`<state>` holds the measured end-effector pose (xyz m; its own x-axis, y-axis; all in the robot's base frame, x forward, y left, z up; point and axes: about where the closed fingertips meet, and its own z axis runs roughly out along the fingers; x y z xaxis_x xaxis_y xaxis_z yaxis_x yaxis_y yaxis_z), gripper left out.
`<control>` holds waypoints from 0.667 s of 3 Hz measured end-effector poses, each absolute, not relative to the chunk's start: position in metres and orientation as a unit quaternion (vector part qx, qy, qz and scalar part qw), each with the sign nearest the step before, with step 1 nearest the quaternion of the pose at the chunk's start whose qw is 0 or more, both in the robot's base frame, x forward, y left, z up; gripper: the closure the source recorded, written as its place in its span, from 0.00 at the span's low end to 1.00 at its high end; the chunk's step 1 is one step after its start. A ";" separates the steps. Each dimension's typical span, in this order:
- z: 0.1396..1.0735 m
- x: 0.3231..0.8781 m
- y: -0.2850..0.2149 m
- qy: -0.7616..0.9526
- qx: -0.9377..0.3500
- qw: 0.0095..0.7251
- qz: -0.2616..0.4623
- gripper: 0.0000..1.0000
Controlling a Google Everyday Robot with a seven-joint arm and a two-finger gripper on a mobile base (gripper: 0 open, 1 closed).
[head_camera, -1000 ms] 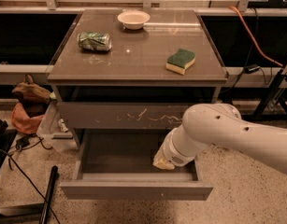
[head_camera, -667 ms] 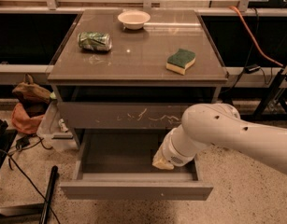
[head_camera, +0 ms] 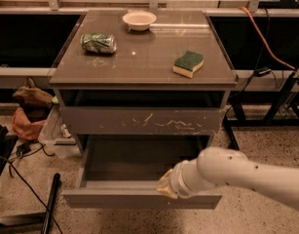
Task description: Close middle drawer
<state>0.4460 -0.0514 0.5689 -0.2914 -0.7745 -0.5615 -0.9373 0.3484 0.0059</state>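
Claw [head_camera: 164,185] at open middle drawer [head_camera: 115,199]; sponge [head_camera: 188,64], can [head_camera: 98,43], bowl [head_camera: 139,19] on tabletop [head_camera: 139,69]; speckled floor [head_camera: 268,152].

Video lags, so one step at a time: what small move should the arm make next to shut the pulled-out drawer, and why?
Probably lower the claw further in front of the wide, plain grey-brown drawer front, before pushing toward the cabinet. That drawer stands pulled far out below the white-scratched front, and the claw sits at its top edge, right of centre.
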 end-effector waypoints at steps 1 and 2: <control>0.520 0.424 -0.063 0.800 -0.509 0.265 0.174 1.00; 0.490 0.422 -0.070 0.812 -0.485 0.284 0.158 1.00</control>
